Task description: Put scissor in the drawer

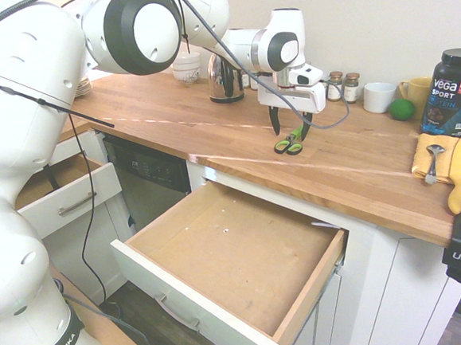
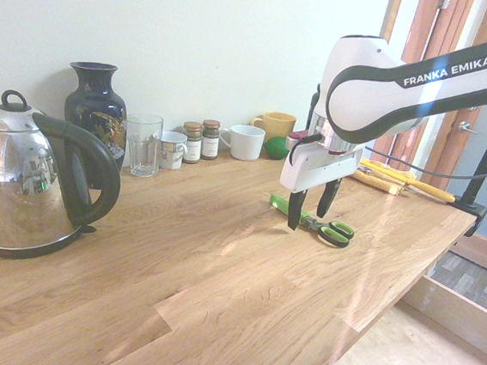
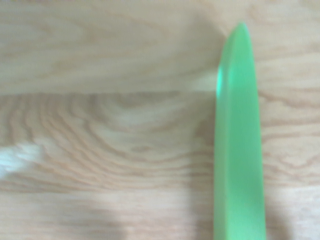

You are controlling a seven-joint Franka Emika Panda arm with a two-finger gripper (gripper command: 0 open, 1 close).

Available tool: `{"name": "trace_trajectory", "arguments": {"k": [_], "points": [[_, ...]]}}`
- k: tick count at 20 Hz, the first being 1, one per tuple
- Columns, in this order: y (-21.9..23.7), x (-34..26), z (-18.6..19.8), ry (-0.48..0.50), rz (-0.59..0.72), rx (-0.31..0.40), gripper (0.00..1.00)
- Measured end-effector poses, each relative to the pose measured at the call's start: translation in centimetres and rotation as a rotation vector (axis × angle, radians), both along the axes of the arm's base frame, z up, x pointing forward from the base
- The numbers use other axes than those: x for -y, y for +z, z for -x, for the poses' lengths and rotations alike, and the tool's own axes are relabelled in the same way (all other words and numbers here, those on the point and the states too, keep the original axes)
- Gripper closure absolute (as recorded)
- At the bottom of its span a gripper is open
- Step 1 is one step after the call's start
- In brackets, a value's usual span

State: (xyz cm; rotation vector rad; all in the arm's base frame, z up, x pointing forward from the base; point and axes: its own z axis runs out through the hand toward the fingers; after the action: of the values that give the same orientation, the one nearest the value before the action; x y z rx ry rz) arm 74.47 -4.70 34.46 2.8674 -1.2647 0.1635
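The scissor (image 1: 290,144) lies flat on the wooden counter (image 1: 170,113), with its green, black-lined handles (image 2: 335,234) toward the counter's front edge. The green-covered blade (image 3: 238,140) fills the right of the wrist view. My gripper (image 2: 311,208) is open and points down. Its two dark fingers (image 1: 275,121) stand either side of the scissor near the pivot, with the tips close to the wood, and nothing is gripped. Below the counter the drawer (image 1: 221,253) stands pulled out, showing its bare wood bottom.
A kettle (image 2: 28,183), vase (image 2: 95,108), glass (image 2: 144,144), spice jars and white mug (image 2: 246,141) line the wall. A green ball (image 1: 402,109), a black tub (image 1: 454,91) and a yellow cloth with a spoon (image 1: 445,163) sit further along. A smaller drawer (image 1: 56,194) is open too.
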Motion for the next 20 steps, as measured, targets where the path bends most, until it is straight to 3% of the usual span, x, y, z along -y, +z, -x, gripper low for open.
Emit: {"name": "trace_trajectory", "arguments": {"k": [20], "points": [[-1.0, 0.0, -0.1, -0.008, -0.015, -0.011, 1.00]]}}
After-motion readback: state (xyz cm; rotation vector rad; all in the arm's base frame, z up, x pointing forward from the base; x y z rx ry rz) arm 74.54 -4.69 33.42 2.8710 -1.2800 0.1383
